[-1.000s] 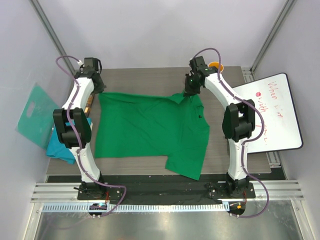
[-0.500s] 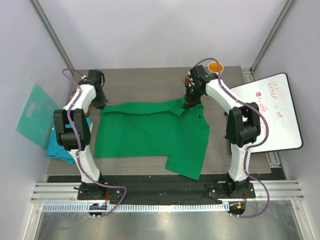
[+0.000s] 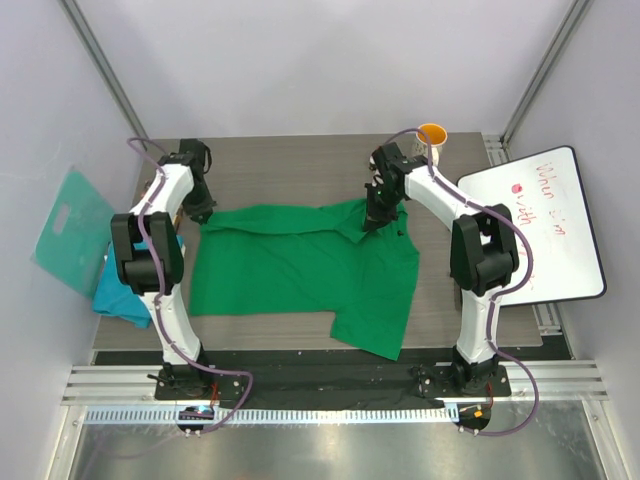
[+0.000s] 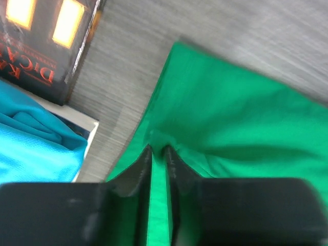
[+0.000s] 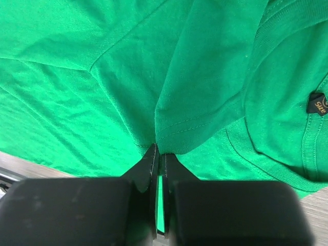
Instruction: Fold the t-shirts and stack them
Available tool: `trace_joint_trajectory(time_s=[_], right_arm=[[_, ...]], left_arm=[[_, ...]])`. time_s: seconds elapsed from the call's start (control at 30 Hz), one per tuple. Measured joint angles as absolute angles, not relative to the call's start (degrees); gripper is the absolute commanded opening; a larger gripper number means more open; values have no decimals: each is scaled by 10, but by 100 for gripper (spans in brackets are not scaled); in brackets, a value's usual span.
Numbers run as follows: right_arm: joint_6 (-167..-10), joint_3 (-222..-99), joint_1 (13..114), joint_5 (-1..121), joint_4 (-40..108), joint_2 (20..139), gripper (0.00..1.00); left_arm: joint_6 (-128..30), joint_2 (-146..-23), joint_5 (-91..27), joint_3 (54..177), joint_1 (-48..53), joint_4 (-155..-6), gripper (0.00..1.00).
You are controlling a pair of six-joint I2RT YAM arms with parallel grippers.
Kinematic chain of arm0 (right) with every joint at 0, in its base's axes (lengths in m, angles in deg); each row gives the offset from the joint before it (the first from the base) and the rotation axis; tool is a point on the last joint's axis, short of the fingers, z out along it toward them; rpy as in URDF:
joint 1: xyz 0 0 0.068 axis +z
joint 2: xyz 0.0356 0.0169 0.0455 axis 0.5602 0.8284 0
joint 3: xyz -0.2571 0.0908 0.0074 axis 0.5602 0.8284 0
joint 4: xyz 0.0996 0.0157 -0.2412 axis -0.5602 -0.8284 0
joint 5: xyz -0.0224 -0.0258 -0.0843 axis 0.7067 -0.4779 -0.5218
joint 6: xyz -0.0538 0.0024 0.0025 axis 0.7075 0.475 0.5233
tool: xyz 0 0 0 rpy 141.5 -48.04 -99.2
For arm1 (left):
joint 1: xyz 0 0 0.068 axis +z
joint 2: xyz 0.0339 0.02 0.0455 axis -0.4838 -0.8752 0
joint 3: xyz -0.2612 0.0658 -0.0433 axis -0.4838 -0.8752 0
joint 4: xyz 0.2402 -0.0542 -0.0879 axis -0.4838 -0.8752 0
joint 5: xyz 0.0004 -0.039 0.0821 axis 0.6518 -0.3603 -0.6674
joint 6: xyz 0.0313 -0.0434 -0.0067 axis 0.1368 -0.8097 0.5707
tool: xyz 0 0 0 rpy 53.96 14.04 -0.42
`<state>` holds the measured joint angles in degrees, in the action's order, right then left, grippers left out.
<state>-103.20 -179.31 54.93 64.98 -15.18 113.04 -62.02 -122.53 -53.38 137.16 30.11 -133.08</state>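
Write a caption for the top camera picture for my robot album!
Left gripper and right gripper pinch the green t-shirt at its far edge; the teal-blue t-shirt lies off to the left.

Two t-shirts: one green t-shirt (image 3: 300, 265), one teal-blue t-shirt (image 3: 118, 300); two grippers, left gripper (image 4: 158, 151) and right gripper (image 5: 158, 149); one orange cup (image 3: 432, 134); one whiteboard (image 3: 535, 230); one teal board (image 3: 68, 228); one dark printed box (image 4: 46, 46)

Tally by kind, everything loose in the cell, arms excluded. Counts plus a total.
T-shirts: 2 (green t-shirt, teal-blue t-shirt)
Boards: 2 (teal board, whiteboard)
Cups: 1 (orange cup)
Boxes: 1 (dark box)
Total: 6
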Motion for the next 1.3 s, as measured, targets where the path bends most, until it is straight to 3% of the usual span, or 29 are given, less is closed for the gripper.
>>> trace_joint_trajectory(time_s=[0.07,0.23,0.57,0.87,1.3], right_arm=[[-1034,-1793,550,650,-152,1130,19],[-1040,-1793,550,650,-154,1130,23],[-1040,-1815,546,619,-159,1123,24],[-1025,-1885,500,563,-158,1123,25],[-1010,-1925,471,501,-151,1219,29]], left_arm=[[-622,-1235,-537,1372,301,-1343,36],[-624,-1244,-548,1373,301,-1364,43],[-638,-1240,-553,1386,292,-1347,44],[-641,-1246,-536,1429,196,-1327,44],[-642,-1292,-508,1430,149,-1311,42]])
